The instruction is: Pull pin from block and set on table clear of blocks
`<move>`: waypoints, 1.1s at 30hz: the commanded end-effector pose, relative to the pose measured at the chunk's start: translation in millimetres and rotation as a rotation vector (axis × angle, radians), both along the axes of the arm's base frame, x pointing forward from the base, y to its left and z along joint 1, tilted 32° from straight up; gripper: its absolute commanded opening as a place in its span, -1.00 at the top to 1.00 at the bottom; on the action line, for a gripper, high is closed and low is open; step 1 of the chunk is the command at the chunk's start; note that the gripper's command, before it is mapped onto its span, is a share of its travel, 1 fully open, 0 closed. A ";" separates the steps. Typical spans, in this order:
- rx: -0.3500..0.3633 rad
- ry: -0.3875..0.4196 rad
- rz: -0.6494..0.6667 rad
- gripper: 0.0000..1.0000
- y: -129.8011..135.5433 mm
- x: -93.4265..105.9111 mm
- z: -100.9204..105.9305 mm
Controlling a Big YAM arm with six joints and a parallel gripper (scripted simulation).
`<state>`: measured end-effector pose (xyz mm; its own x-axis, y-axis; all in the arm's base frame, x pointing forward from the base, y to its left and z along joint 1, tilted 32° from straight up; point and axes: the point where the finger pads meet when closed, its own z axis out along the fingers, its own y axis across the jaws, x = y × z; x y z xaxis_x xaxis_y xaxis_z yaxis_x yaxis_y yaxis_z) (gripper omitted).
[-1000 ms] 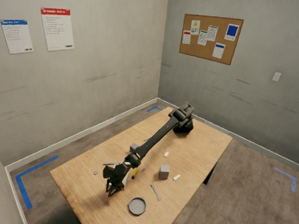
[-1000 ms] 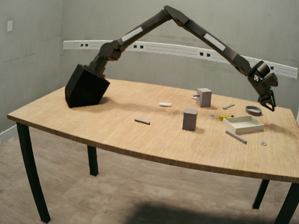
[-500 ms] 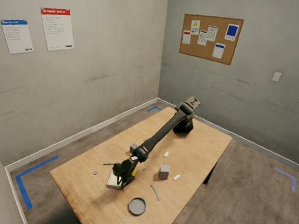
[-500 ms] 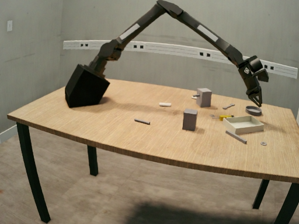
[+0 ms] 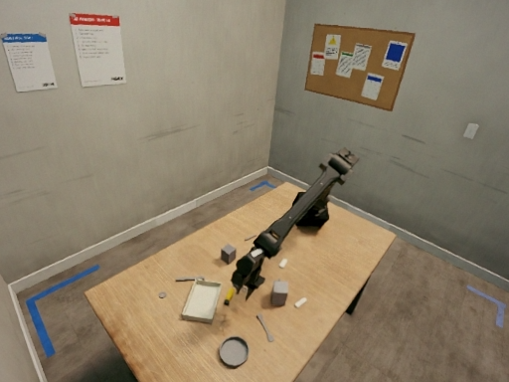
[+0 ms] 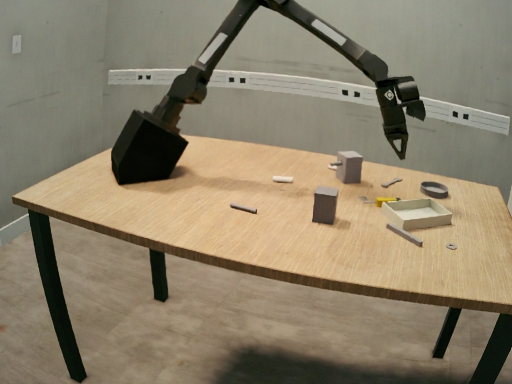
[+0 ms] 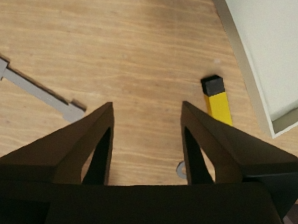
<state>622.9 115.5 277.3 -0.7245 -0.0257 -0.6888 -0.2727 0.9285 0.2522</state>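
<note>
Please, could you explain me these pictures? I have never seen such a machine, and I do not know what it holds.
It is one black robot arm standing on a wooden table. The top picture looks down from above, the exterior one from the side, and the wrist one between the fingers of its tool. On the table are two grey blocks, a shallow tray, a round dish and small items. The fingers are partly apart, holding nothing.

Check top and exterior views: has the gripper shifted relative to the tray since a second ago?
Yes: the gripper moved from over the tray toward the arm's base.
</note>
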 end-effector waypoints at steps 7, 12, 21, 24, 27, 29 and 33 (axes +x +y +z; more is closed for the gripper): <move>-0.190 0.037 0.287 0.21 10.5 -105.6 -6.4; -0.241 0.069 0.394 0.21 11.4 -149.4 -18.7; -0.279 0.095 0.490 0.21 11.4 -188.4 -30.0; -0.286 0.101 0.512 0.21 11.2 -196.9 -32.5; -0.290 0.104 0.523 0.21 11.2 -201.3 -33.8; -0.291 0.104 0.526 0.21 11.2 -202.5 -34.1; -0.292 0.105 0.527 0.21 11.2 -202.9 -34.2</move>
<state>427.5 122.0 229.2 -0.6589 -0.5546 -0.5081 -0.6771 0.7316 0.0794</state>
